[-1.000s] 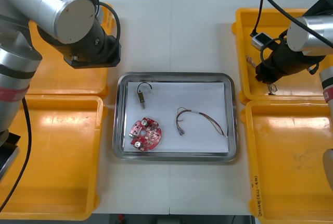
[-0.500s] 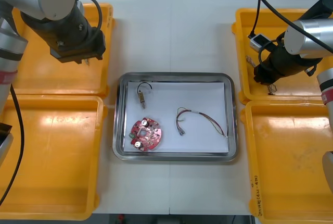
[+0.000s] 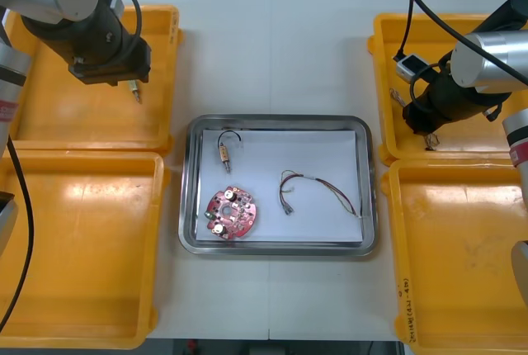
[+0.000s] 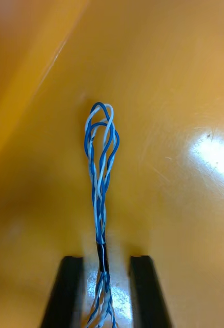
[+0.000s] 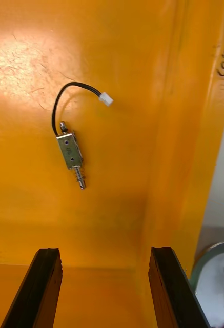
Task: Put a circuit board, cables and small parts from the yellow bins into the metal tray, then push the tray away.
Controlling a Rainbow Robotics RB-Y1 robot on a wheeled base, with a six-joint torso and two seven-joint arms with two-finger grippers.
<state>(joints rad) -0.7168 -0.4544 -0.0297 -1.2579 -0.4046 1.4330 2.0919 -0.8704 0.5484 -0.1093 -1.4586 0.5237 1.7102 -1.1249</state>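
Note:
The metal tray [image 3: 279,120] holds a round red circuit board [image 3: 230,213], a small metal part with a black cable [image 3: 223,150] and a red and yellow cable [image 3: 318,190]. My right gripper [image 4: 106,287] is low in the far right yellow bin [image 3: 462,33]. Its fingers [image 4: 65,292] stand narrowly apart on either side of a twisted blue and white cable [image 4: 100,169] without touching it. My left gripper [image 5: 106,277] hangs open over the far left yellow bin [image 3: 161,66]. Another small metal part with a black cable [image 5: 70,151] lies on the bin floor beyond its fingertips.
The near left bin [image 3: 74,248] and near right bin [image 3: 462,256] flank the tray. The bin wall [image 5: 178,154] runs beside the left gripper's fingers, with the tray's rim [image 5: 211,256] past it. A white seam [image 3: 271,49] crosses the table beyond the tray.
My left arm has swung left and toward the table's far edge over the far left bin, uncovering a small metal part there. The right arm has hardly moved.

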